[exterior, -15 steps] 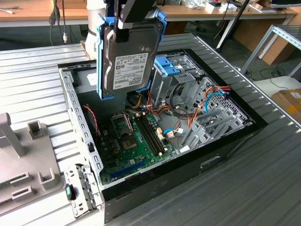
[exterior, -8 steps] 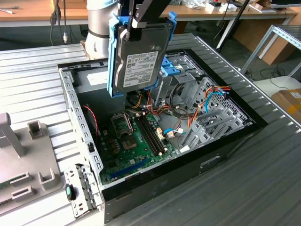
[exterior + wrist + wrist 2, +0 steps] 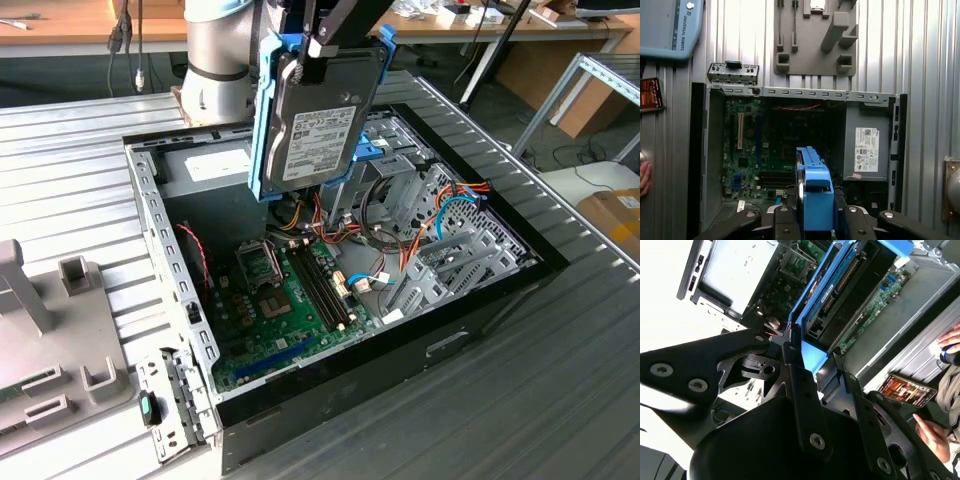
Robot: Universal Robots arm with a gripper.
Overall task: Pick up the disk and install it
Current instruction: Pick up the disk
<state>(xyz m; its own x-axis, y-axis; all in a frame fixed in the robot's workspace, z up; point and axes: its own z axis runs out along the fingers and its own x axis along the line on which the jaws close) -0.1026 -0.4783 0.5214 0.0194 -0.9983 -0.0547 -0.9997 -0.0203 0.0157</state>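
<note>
Disk [image 3: 335, 85] in jaws, label [image 3: 322, 140] in exterior view

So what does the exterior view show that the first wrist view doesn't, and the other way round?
Exterior view: the white labelled face of the disk and a wooden desk behind. First wrist view: a person's hand beside the computer case. Both: the case, its green board and the disk held over it by the tool.

The disk [image 3: 322, 115], a grey metal drive with a white printed label (a blue plastic carrier frames its edges), hangs nearly upright in the air above the open computer case [image 3: 470, 312], its label facing the exterior view.
</note>
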